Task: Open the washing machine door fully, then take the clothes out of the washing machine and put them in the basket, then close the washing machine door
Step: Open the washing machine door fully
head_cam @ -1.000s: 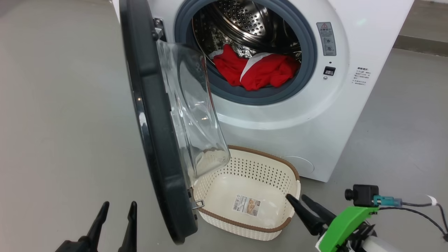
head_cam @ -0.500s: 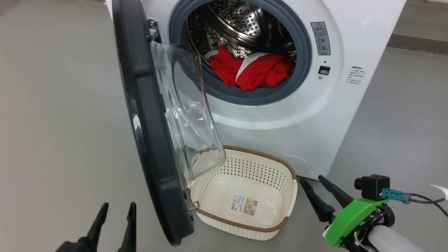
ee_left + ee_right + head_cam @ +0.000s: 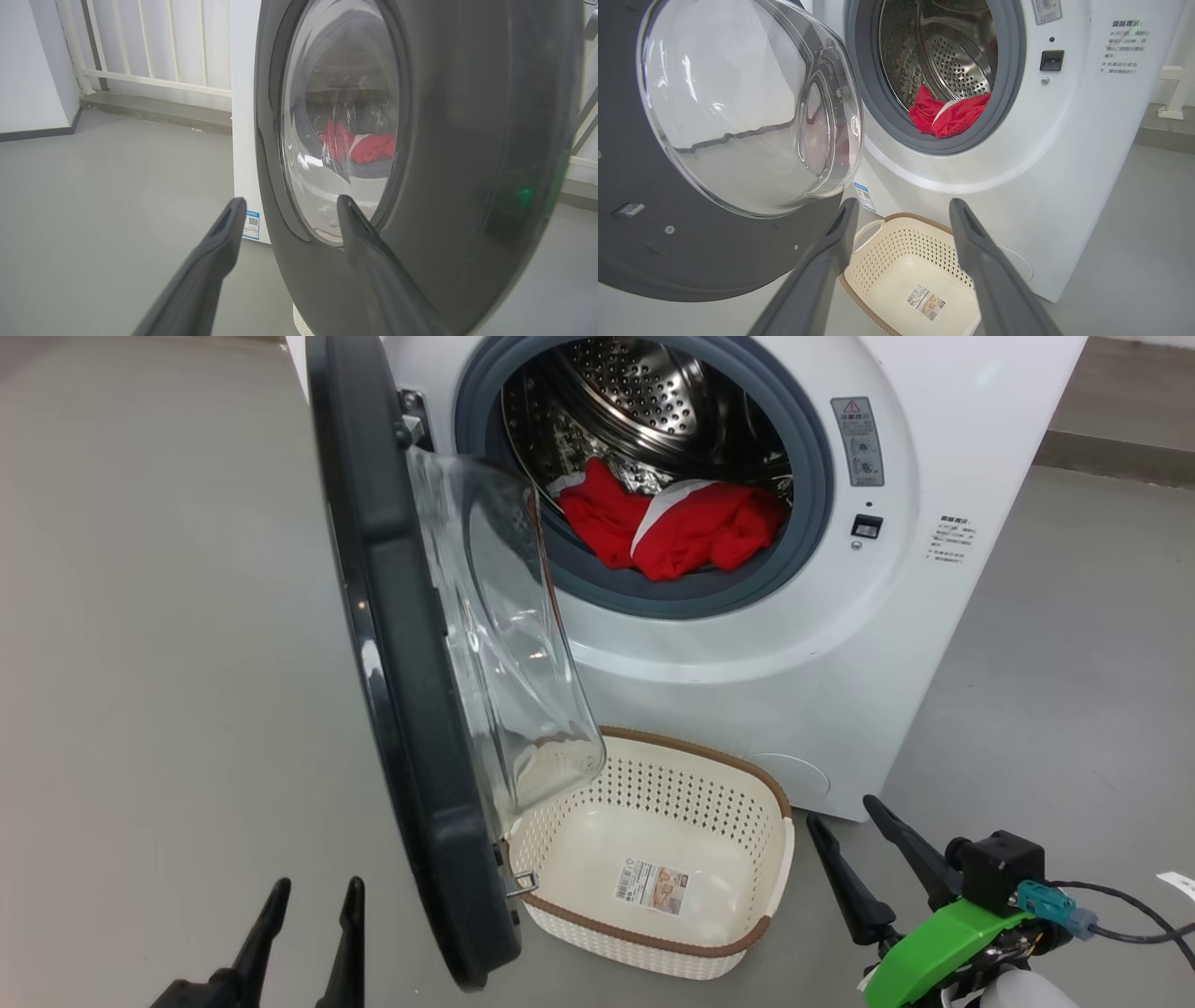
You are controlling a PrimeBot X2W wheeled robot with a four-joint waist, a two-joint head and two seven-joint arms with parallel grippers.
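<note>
Head view: clothes (image 3: pixel 677 527) heaped in mouth of washing machine (image 3: pixel 840 644), upper centre of frame. Judged soft, light, limp, prone to trailing; pinch raised red fold. Lower right, right gripper (image 3: pixel 840 810) spread, empty; lower left, left gripper (image 3: pixel 317 882) same. Empty basket (image 3: pixel 695 749) lower centre.

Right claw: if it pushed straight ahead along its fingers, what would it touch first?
Most likely the white front of the washing machine, just below the grey gasket and above the basket. The open right claw has a clear path there, though depth is uncertain.
</note>
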